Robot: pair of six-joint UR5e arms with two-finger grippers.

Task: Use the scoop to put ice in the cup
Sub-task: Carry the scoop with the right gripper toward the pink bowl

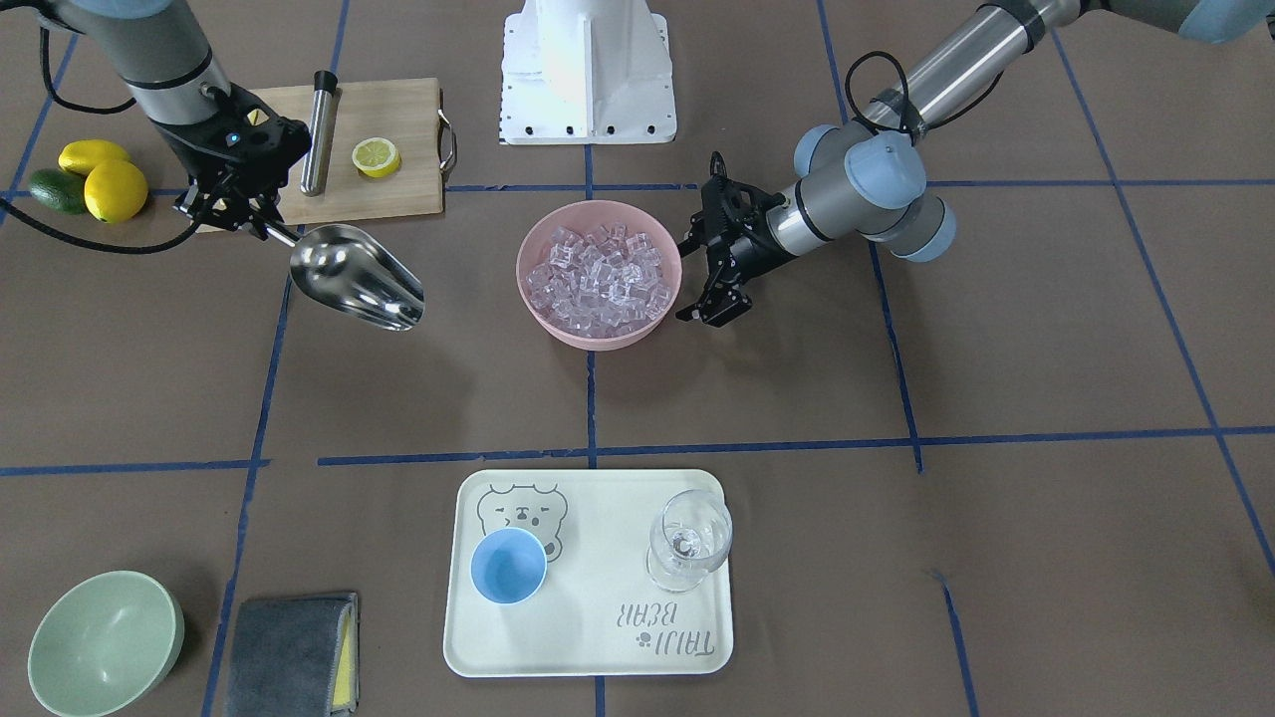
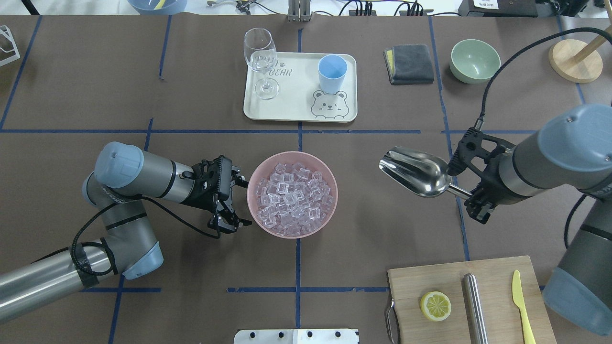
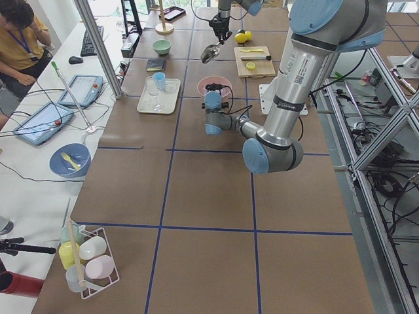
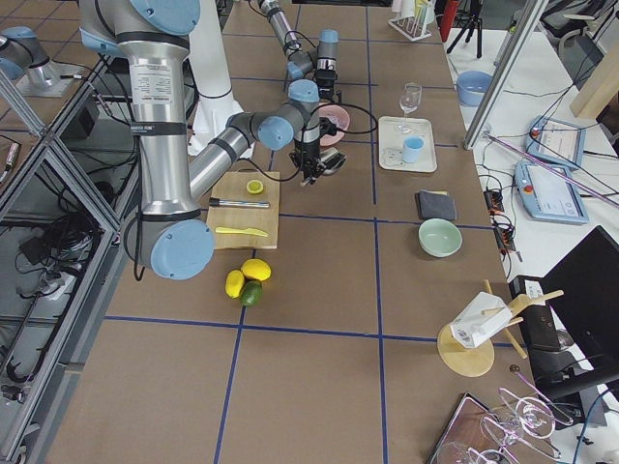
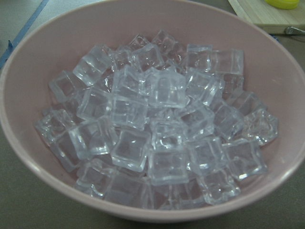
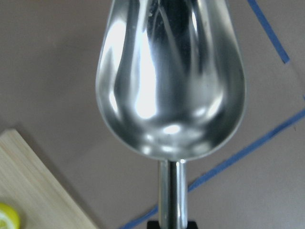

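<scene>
The ice [image 2: 291, 193] is a heap of clear cubes filling a pink bowl [image 2: 330, 210] at the table's middle; it also fills the left wrist view [image 5: 157, 124]. The light-blue cup [image 2: 332, 72] stands empty on a cream tray [image 2: 296, 107], beyond the bowl. My right gripper [image 2: 471, 197] is shut on the handle of the silver scoop [image 2: 416, 171] and holds it above the table, right of the bowl. The scoop's trough [image 6: 171, 71] is empty. My left gripper [image 2: 241, 200] is open beside the bowl's left rim, its jaws apart.
A clear stemmed glass [image 2: 262, 59] stands on the tray's left part. A grey cloth [image 2: 410, 63] and a pale green bowl [image 2: 475, 59] lie far right. A cutting board [image 2: 497, 277] holds a lemon half [image 2: 435, 306], a steel tube [image 2: 475, 306] and a yellow knife [image 2: 521, 306].
</scene>
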